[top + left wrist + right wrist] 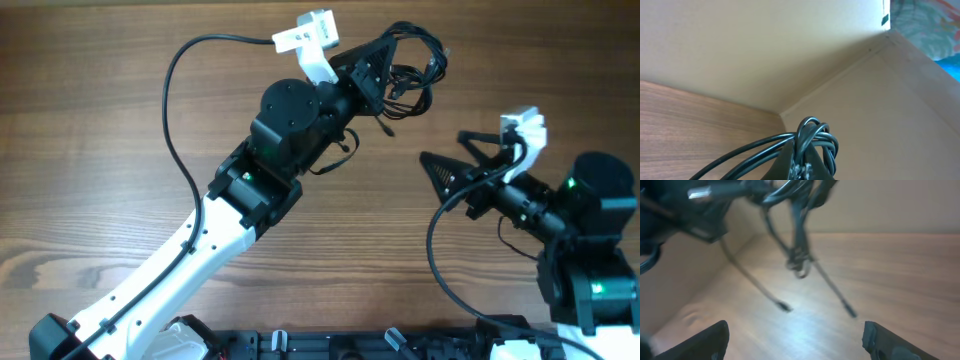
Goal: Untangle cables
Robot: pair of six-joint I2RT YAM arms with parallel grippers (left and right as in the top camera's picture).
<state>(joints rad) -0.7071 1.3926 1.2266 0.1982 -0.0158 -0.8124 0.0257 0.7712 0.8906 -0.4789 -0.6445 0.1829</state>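
Note:
The cables [415,62] are a small bundle of thin black loops lifted off the wooden table [110,190] at the back middle. My left gripper [385,75] is shut on them. In the left wrist view the loops [812,135] wrap over the closed fingertips [802,162]. My right gripper [447,165] stands open to the right of the bundle and nearer me, apart from it. From the right wrist the hanging cables [796,235] dangle ahead, blurred, with two loose plug ends [784,306] over the table. The right gripper [795,337] has nothing between its wide-apart fingers [892,342].
The left arm's thick black cable [178,110] arcs over the table's left half. A beige wall [765,45] borders the table behind the bundle and meets a side wall [900,115] in a corner. The arm bases [330,345] line the front edge.

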